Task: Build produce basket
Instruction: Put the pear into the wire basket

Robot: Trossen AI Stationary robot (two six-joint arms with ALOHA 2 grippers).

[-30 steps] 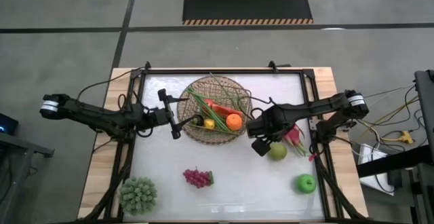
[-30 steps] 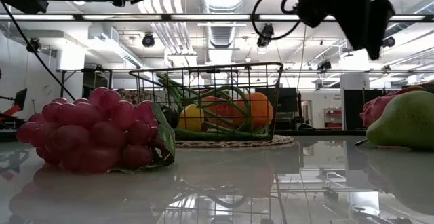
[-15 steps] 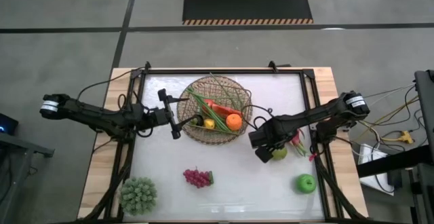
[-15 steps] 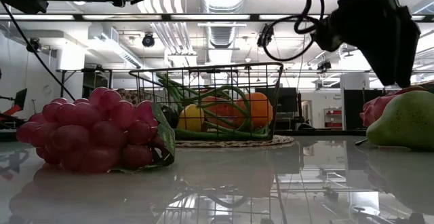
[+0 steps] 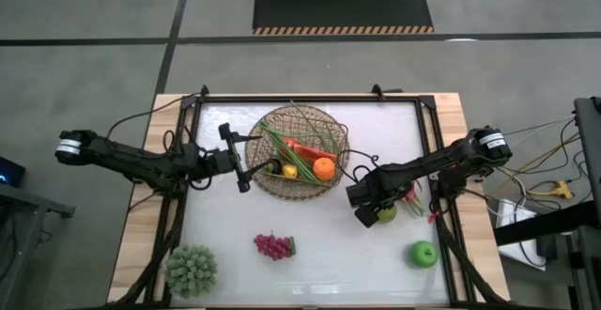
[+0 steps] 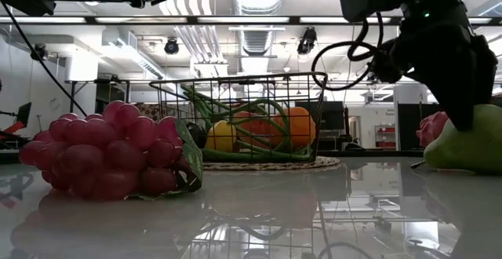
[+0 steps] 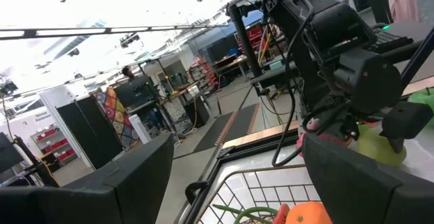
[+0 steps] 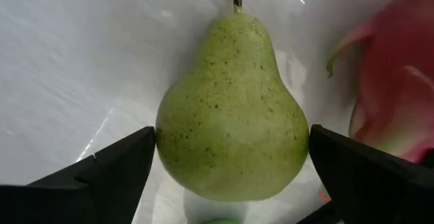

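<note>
We see right hand (image 5: 373,215) spread wide, fingers either side of the pear (image 8: 232,112) on the table (image 5: 329,263) near its right edge, beside the dragon fruit (image 8: 393,88). Left hand (image 5: 246,170) spread at the basket (image 5: 319,122) rim, empty. Grapes (image 5: 273,246) near front edge.

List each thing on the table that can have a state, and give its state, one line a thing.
Basket: upright, partly filled with produce.
Pear: on the table, between the right claw's open fingers, not yet gripped.
Right claw: open, down over the pear.
Left claw: open, empty, beside the basket.
Grapes: lying on the table, outside the basket.
</note>
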